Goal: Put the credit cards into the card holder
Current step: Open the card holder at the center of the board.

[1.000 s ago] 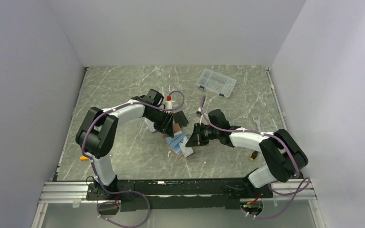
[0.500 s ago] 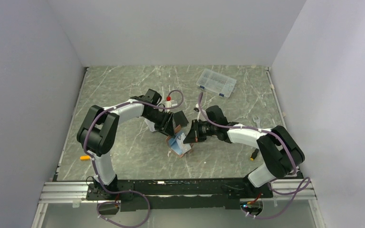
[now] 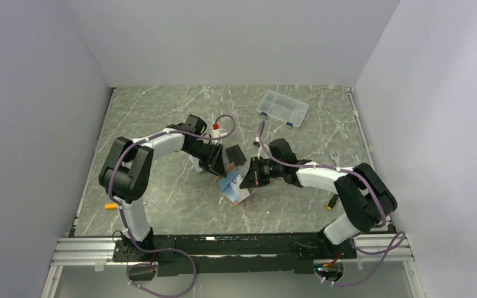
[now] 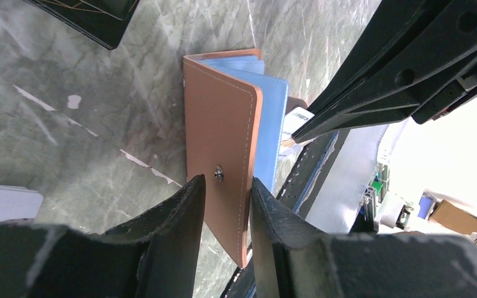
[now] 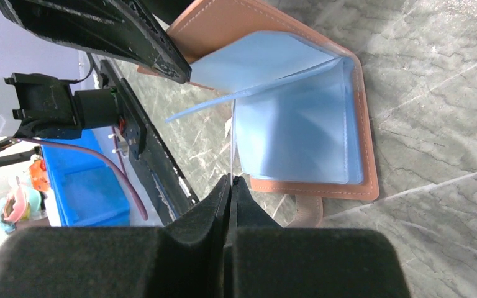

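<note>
The tan-brown leather fold-over card holder (image 3: 233, 190) lies open at the centre of the grey marbled table (image 3: 161, 124), one cover flat, the other raised in the left gripper (image 4: 227, 181). The right gripper (image 5: 231, 180), at its right, clamps the pale silver-grey credit card (image 5: 231, 138) edge-on, its far end at the blue-grey inner pockets (image 5: 298, 118). The small black rectangle (image 3: 235, 153) lies just behind the holder, the clear plastic compartment box (image 3: 282, 107) well behind it.

Tabletop (image 3: 161, 205): grey-green stone pattern, pale veins running across it, soft even light. Plain pale grey-violet walls stand tight against three edges: left wall (image 3: 31, 136), back wall (image 3: 230, 37), right wall (image 3: 441, 124), the right one a shade brighter. Thin pale trim (image 3: 361, 133) lines the right edge. Silver metal rail (image 3: 81, 251) along the near edge.
</note>
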